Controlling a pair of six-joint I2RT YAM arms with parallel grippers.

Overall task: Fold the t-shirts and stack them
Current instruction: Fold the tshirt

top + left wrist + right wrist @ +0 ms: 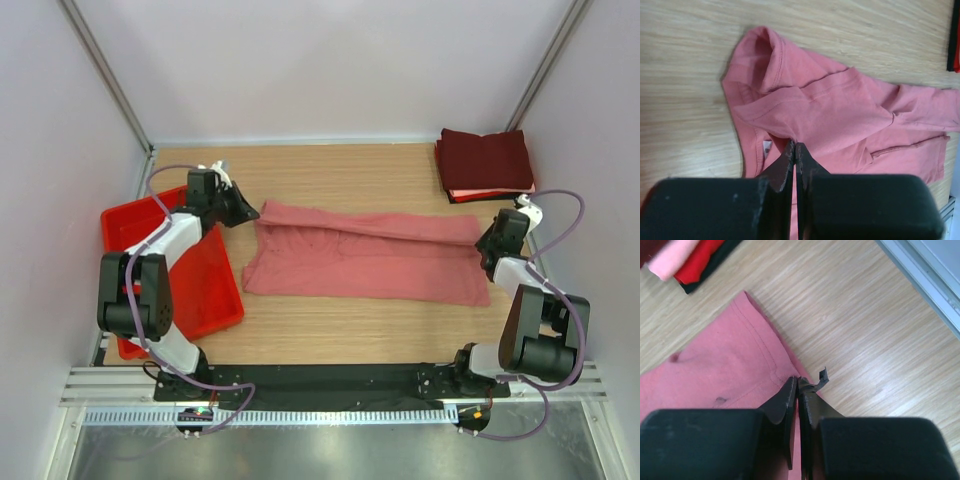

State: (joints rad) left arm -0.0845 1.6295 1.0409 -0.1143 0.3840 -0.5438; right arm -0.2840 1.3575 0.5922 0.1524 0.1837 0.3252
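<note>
A salmon-pink t-shirt [365, 255] lies stretched across the middle of the table, with its far long edge folded over toward the front. My left gripper [247, 211] is at the shirt's left end. In the left wrist view its jaws [794, 145] are shut and pinch a fold of the pink cloth [840, 105] near the collar label. My right gripper [489, 247] is at the shirt's right end. In the right wrist view its jaws [798, 380] are shut on the hem [735, 355]. A stack of folded dark maroon t-shirts [485, 160] with thin red and pale layers sits at the back right.
A red plastic tray [210, 285] stands at the left edge under the left arm. The folded stack's corner shows in the right wrist view [685, 260]. Grey walls close in the table on three sides. A torn black pad strip sticks up from the right fingertip [822, 376].
</note>
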